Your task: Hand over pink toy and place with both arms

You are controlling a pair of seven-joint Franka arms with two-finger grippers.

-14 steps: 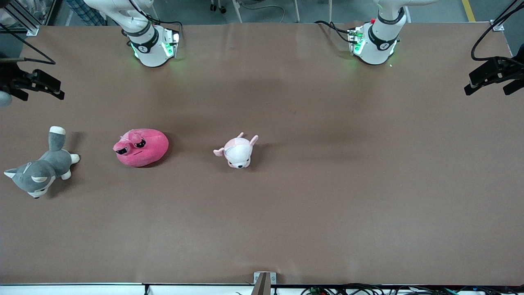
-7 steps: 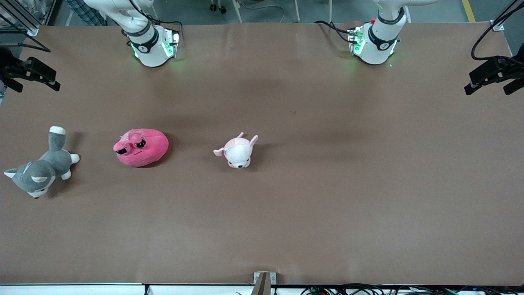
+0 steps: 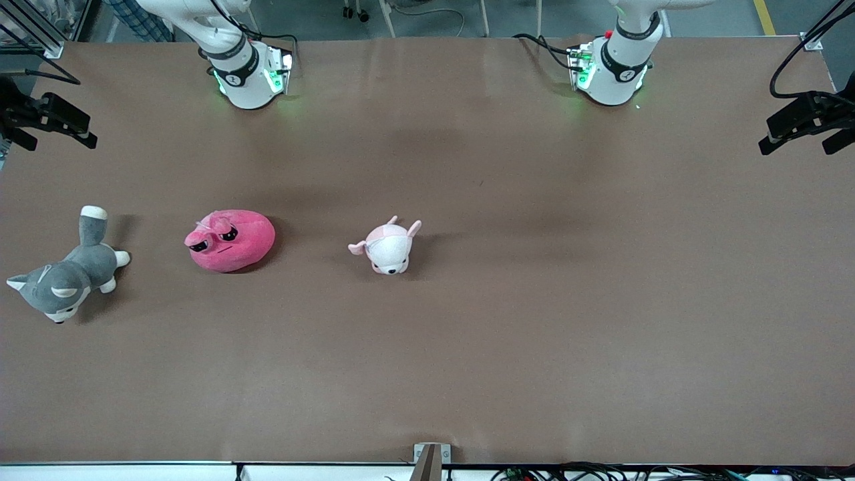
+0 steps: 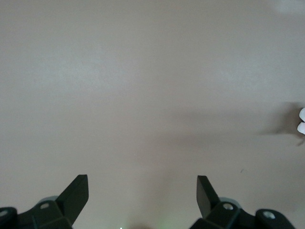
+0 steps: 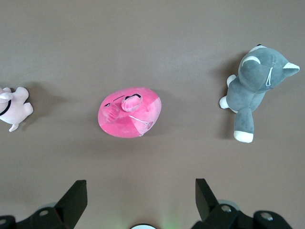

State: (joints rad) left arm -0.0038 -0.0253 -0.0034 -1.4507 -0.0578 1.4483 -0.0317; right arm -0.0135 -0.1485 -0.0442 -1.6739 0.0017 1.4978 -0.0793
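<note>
The pink toy [image 3: 230, 240], a hot-pink rounded plush with dark sleepy eyes, lies on the brown table [image 3: 534, 300] toward the right arm's end. It also lies below the camera in the right wrist view, pink toy [image 5: 129, 112]. My right gripper [image 3: 59, 137] hangs open and empty high over the table's edge at that end, well apart from the toy; its open fingers frame bare table, right gripper [image 5: 141, 187]. My left gripper [image 3: 796, 139] hangs open and empty over the left arm's end, with only bare table under it, left gripper [image 4: 142, 183].
A small pale pink-and-white plush [image 3: 387, 247] lies near the table's middle, beside the pink toy. A grey-and-white plush [image 3: 63, 274] lies at the right arm's end. Both show in the right wrist view: pale plush [image 5: 12, 109], grey plush [image 5: 252, 86].
My right gripper has drifted a little toward the robots' side of the table. The left arm and the toys have not moved.
</note>
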